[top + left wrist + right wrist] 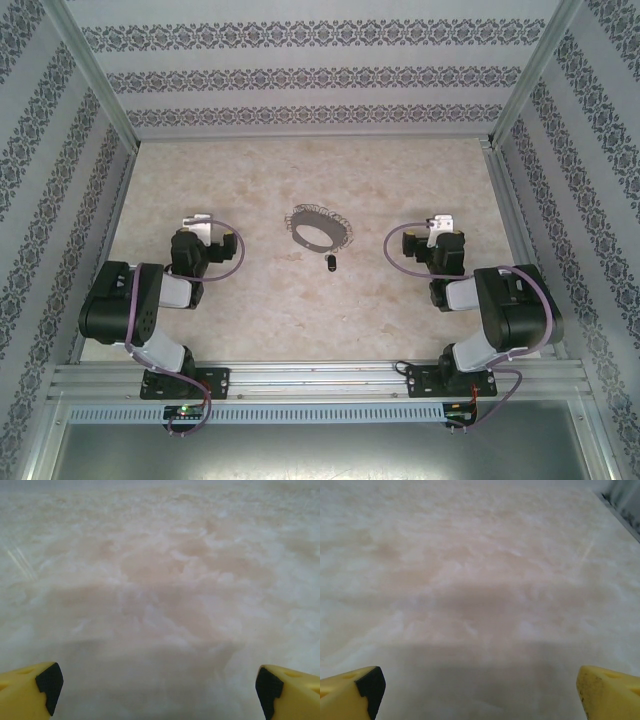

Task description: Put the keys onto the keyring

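Nothing begun yet — left claw (197, 222) and right claw (440, 225) spread wide, empty. Between them the ring (318, 230), key (331, 264) just beside it. Next, probably: reaching inward, pinching the tiny key precisely.

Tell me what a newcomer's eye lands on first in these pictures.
The fringed keyring lies mid-table, with a tiny black-headed key close on its near side. To either side of them, the left end effector and the right end effector hang open over the marbled tabletop.
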